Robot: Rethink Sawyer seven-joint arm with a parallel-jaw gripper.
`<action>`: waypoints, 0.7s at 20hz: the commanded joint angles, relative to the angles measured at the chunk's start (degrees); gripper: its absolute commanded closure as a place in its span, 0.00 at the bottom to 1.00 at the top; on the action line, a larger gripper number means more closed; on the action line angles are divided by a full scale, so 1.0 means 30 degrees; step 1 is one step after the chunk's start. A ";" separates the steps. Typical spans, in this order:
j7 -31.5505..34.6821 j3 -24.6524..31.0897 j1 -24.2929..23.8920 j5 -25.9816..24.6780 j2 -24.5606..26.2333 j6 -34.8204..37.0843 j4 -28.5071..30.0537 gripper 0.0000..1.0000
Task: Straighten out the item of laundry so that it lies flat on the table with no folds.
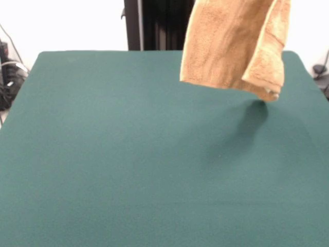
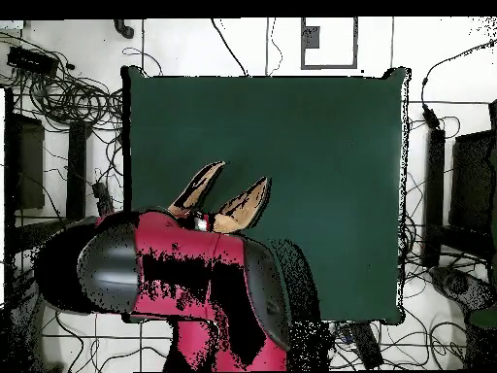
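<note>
The tan-orange item of laundry [image 1: 231,46] hangs in the air at the upper right of the front view, draped in vertical folds, its top cut off by the picture's edge. Its lowest corner dangles just above the dark green table [image 1: 128,154] and casts a shadow there. From overhead, two pointed lobes of the item of laundry [image 2: 245,204] stick out past the red and black arm [image 2: 184,277]. My gripper [image 2: 202,222] shows only as a small pale spot between the lobes, shut on the cloth's top. The table [image 2: 320,146] bears nothing else.
A black column [image 1: 154,25] stands behind the table's far edge. Cables [image 1: 7,77] lie off the table's left side in the front view. From overhead, tangled cables [image 2: 68,97] and dark boxes [image 2: 466,185] ring the table on the floor.
</note>
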 commanded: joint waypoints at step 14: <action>-0.1934 0.6268 -0.4659 0.0014 0.0410 -0.8255 0.5671 1.00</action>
